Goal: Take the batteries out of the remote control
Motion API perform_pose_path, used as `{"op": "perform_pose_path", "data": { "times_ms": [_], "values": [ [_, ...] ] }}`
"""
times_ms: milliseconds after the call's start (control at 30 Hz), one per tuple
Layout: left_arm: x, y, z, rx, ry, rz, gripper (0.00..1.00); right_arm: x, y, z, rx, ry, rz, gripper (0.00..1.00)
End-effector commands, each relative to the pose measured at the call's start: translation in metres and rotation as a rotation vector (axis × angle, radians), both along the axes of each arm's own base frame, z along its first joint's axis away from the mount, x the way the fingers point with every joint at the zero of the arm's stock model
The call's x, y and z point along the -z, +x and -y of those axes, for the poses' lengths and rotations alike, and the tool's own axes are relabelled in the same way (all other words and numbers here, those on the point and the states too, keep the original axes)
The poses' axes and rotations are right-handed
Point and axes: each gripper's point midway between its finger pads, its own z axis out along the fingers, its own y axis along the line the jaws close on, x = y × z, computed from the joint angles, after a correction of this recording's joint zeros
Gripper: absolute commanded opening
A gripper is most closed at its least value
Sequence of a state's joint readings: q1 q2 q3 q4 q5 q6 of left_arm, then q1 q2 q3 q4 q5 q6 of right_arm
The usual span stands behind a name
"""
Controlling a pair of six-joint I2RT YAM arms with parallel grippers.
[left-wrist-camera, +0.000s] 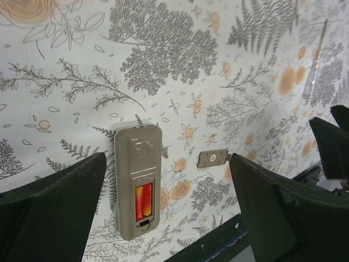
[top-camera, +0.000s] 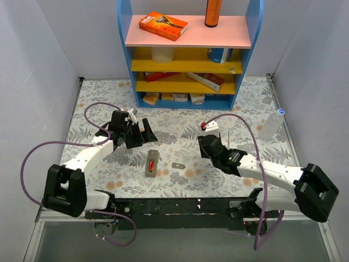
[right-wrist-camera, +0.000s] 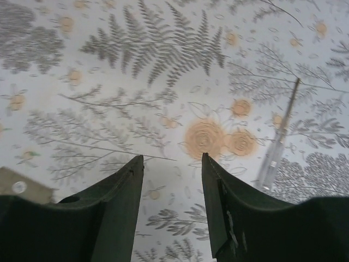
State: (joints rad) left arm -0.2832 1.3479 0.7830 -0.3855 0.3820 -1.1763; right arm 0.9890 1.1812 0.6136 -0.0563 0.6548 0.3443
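The grey remote control (top-camera: 152, 162) lies on the flowered table between the arms, its battery recess uncovered. The red batteries (top-camera: 150, 164) sit in that recess. In the left wrist view the remote (left-wrist-camera: 137, 174) lies below and between the fingers, with the batteries (left-wrist-camera: 143, 201) at its near end. My left gripper (left-wrist-camera: 168, 158) is open and empty, up and to the left of the remote (top-camera: 136, 141). My right gripper (top-camera: 202, 148) is open and empty to the right of the remote, over bare table in its own view (right-wrist-camera: 172, 157).
A small flat grey plate (top-camera: 176, 165) lies just right of the remote, seen in both wrist views (left-wrist-camera: 212, 159) (right-wrist-camera: 19, 187). A thin clear stick (right-wrist-camera: 278, 143) lies near the right gripper. A clear bottle (top-camera: 271, 124) stands at the right. A blue shelf (top-camera: 185, 54) stands at the back.
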Motion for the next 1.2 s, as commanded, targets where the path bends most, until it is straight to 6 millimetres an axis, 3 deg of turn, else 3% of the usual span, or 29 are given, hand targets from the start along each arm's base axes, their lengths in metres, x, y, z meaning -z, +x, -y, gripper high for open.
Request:
{"op": "perform_pose_path", "data": {
  "times_ms": [0,33,133,367,733,1167],
  "values": [
    [-0.03,0.013,-0.01,-0.054,0.019,0.142,0.98,0.008,0.018,0.042,0.163,-0.057,-0.083,0.54],
    [-0.034,0.014,-0.012,-0.062,0.02,0.16,0.98,0.011,0.026,0.06,0.233,-0.072,-0.095,0.53],
    [-0.041,0.014,-0.012,-0.061,0.018,0.187,0.98,0.015,0.034,0.087,0.351,-0.049,-0.117,0.52],
    [-0.046,0.013,-0.011,-0.054,0.005,0.201,0.98,0.033,0.042,0.121,0.432,0.002,-0.191,0.49],
    [-0.045,0.012,-0.01,-0.048,-0.001,0.198,0.98,0.065,0.043,0.126,0.421,0.005,-0.307,0.48],
    [-0.046,0.012,-0.01,-0.047,0.004,0.206,0.98,0.086,0.045,0.123,0.424,0.018,-0.389,0.41]
  ]
}}
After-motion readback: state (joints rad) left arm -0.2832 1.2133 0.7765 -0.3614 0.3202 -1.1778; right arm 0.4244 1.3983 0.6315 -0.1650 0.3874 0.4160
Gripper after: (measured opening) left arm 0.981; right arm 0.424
